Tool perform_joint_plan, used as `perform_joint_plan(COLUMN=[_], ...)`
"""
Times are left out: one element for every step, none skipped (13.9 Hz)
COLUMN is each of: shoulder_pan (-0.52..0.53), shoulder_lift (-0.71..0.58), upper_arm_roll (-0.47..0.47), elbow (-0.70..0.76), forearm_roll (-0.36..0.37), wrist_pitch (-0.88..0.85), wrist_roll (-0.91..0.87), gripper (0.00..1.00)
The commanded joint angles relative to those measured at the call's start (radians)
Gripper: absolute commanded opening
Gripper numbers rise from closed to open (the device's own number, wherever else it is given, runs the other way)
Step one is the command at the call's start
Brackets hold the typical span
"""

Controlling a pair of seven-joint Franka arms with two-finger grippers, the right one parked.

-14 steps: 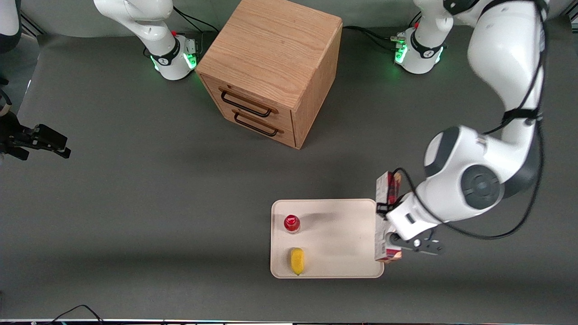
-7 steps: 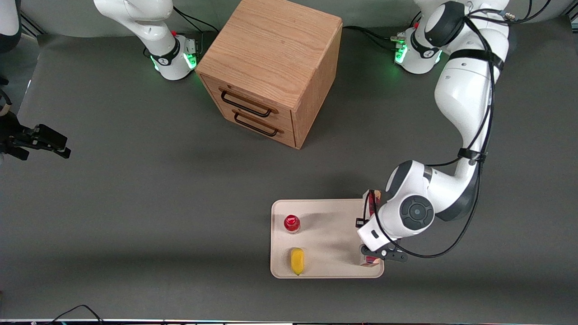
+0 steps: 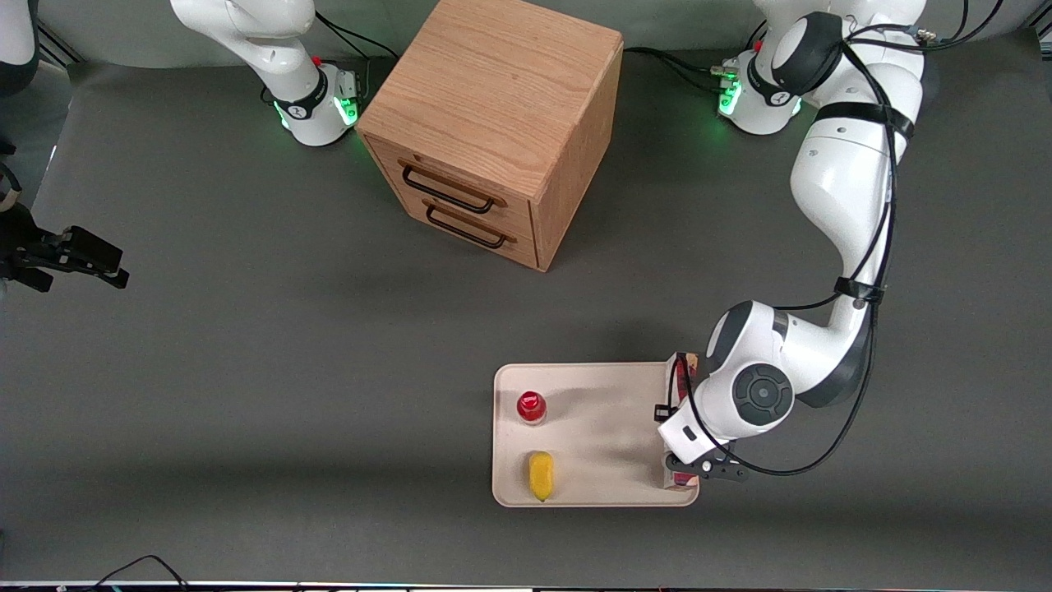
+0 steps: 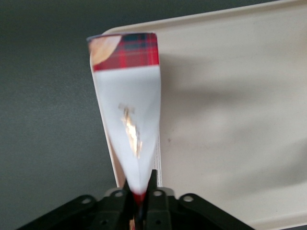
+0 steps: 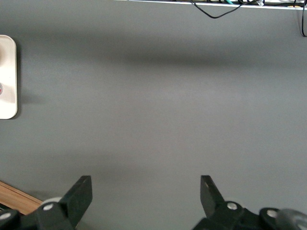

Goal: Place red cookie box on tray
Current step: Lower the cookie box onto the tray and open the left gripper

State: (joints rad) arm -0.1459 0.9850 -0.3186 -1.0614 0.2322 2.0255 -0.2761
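The red-capped bottle (image 3: 532,406) and a yellow fruit (image 3: 541,475) sit on the tray (image 3: 600,427), toward the parked arm's end; the gripper (image 4: 140,201) pinches the red cookie box (image 4: 128,115) on its thin edge over the tray's working-arm rim; the wooden drawer cabinet (image 3: 493,123) stands well apart.

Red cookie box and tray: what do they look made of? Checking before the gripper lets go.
The red cookie box looks like thin printed cardboard: flat panels, sharp folded edges, tartan print and a white face with a slight sheen. The tray looks like matte cream plastic, moulded, with rounded corners and a low rim; material uncertain. The gripper is shut on the box at the tray's edge toward the working arm.
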Motion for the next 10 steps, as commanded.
perform_joint_plan(shoulder_pan=[-0.012, -0.011, -0.008, 0.000, 0.011, 0.032, 0.046, 0.069, 0.089, 0.113], shoulder_lift=[-0.011, -0.016, -0.032, -0.063, -0.106, -0.153, -0.204, -0.260, -0.328, -0.400], upper_arm_roll=[0.009, 0.009, 0.009, 0.009, 0.010, 0.010, 0.009, 0.010, 0.012, 0.024], elbow=[0.014, 0.014, 0.006, -0.018, -0.050, -0.084, -0.116, -0.152, -0.208, -0.260], forearm_roll=[-0.007, -0.007, -0.007, -0.007, -0.007, -0.008, -0.017, -0.046, -0.082, -0.108], wrist_pitch=[0.001, -0.001, -0.001, 0.001, 0.001, 0.001, -0.001, -0.001, -0.002, -0.016], wrist_roll=[-0.023, -0.038, -0.038, -0.031, -0.028, -0.026, -0.026, -0.025, -0.021, -0.012], gripper=[1.00, 1.00, 1.00, 1.00, 1.00, 1.00, 1.00, 1.00, 1.00, 1.00])
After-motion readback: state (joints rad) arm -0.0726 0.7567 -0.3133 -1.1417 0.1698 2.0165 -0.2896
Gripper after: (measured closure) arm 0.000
